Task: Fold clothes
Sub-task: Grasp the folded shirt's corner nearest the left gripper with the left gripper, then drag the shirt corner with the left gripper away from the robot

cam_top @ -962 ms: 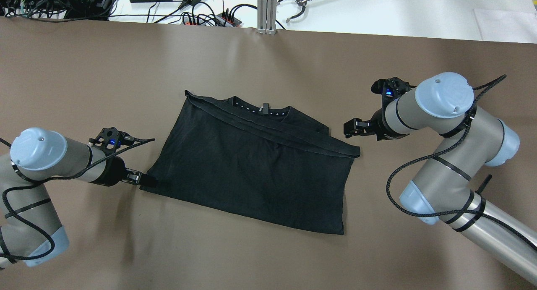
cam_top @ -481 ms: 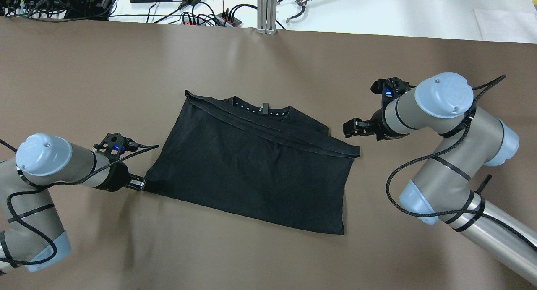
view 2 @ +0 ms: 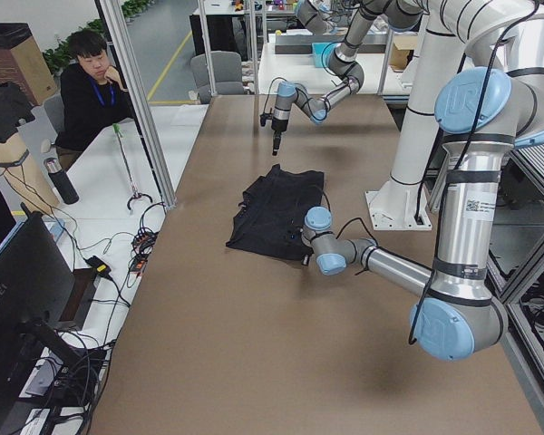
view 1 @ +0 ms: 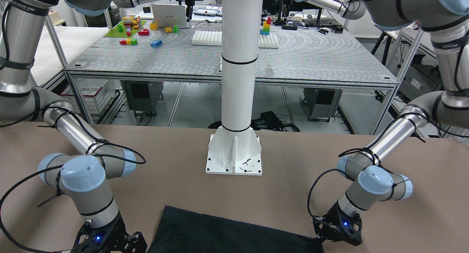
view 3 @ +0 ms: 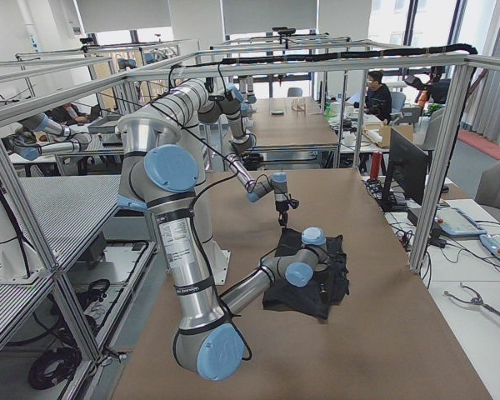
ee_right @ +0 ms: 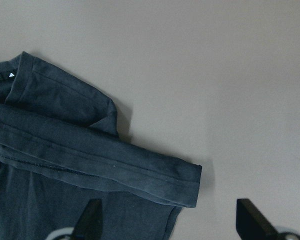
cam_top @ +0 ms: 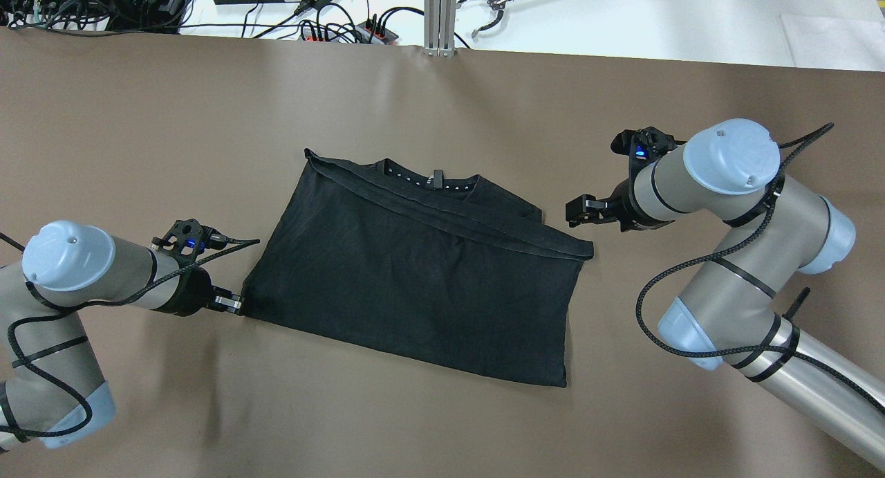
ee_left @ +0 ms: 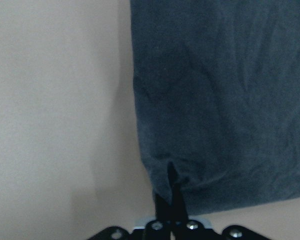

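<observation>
A black T-shirt (cam_top: 415, 270) lies folded on the brown table, collar at the far side. It also shows in the front view (view 1: 227, 234) and the left side view (view 2: 276, 213). My left gripper (cam_top: 238, 304) is shut on the shirt's near left corner. In the left wrist view the gripper (ee_left: 171, 197) pinches the puckered edge of the shirt (ee_left: 220, 100). My right gripper (cam_top: 577, 212) is open and empty, just beyond the shirt's right corner. In the right wrist view the gripper (ee_right: 170, 220) has its fingers wide apart over the folded band (ee_right: 115, 165).
The brown table (cam_top: 207, 118) stretches around the shirt. Cables and power strips (cam_top: 332, 21) lie past the far edge. The robot's white base column (view 1: 236, 99) stands at the near side. An operator (view 2: 86, 86) sits beyond the far edge.
My left gripper has shifted a little right and down at the shirt's near left corner, and that corner's edge has moved slightly with it. The right arm has not moved.
</observation>
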{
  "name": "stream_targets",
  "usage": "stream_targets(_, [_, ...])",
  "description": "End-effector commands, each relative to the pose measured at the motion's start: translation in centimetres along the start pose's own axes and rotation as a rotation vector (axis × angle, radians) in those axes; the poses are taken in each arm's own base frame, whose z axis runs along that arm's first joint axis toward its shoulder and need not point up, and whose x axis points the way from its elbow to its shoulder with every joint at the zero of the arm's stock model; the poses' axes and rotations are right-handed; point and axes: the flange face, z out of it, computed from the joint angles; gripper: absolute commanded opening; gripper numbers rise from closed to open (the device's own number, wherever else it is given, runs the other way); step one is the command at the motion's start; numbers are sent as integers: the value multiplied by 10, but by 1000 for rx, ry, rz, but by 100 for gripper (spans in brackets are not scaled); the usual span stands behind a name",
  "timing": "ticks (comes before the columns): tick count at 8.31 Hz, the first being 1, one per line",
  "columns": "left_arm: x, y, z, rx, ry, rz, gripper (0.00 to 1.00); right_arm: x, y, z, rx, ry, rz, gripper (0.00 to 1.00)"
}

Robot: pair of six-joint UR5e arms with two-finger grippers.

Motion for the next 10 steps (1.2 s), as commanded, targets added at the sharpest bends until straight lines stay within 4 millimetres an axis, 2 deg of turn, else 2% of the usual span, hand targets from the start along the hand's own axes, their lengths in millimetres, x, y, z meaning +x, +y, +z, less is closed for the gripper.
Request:
stream_targets(1, [-2,-5,-5,15,3,-2,0,0,0,0,-1,-1,0,94])
stream_targets(2, [-6,-13,-11,31,-2,1,0,0,1,0,-1,0,-1,94])
stream_targets(4, [-38,-56,-30,93,-45,-39,0,-1,1,0,-3,-3,-2,94])
stream_targets(5, [-47,-93,-27,125,-67,-46,0,-2,0,0,-3,-3,-2,94])
stream_targets(7, [-48,-194,-11,175,-112,-67,0,-2,0,3,-5,1,-2,94])
stream_targets(9, [-24,-306,-6,203,-166,-79,0,-3,0,2,-4,0,-3,94])
stream_targets(10, [-16,-340,0,190,-206,-77,0,-3,0,2,-4,0,-3,94])
